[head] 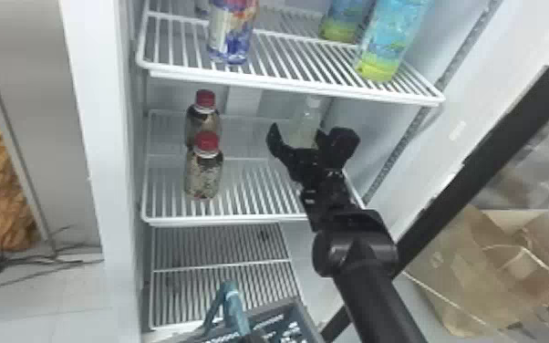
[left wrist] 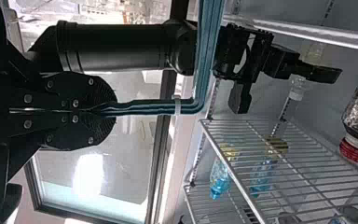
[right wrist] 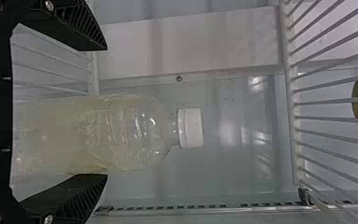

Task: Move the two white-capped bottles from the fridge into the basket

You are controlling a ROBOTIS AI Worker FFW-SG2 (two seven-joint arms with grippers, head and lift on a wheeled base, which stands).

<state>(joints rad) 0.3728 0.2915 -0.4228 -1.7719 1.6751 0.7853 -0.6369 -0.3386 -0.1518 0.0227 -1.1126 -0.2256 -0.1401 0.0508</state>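
Observation:
In the head view, a clear bottle with a white cap (head: 308, 119) stands upright at the right rear of the middle fridge shelf. My right gripper (head: 309, 139) is open around its lower part. The right wrist view has the bottle (right wrist: 121, 133) between the open fingers of the gripper (right wrist: 105, 112); the lower-drawn finger is close beside it, with a gap at the other. At the head view's bottom edge is the grey basket (head: 303, 314). The left wrist view has my left gripper (left wrist: 108, 111) shut on the teal basket handle (left wrist: 144, 108).
Two red-capped bottles (head: 203, 175) stand at the left of the middle shelf. The wire shelf above (head: 287, 86) carries a colourful bottle (head: 232, 34) and two blue-green ones (head: 390, 41). At right is the open door's dark frame (head: 483, 168); an open cardboard box (head: 479, 269) is beyond.

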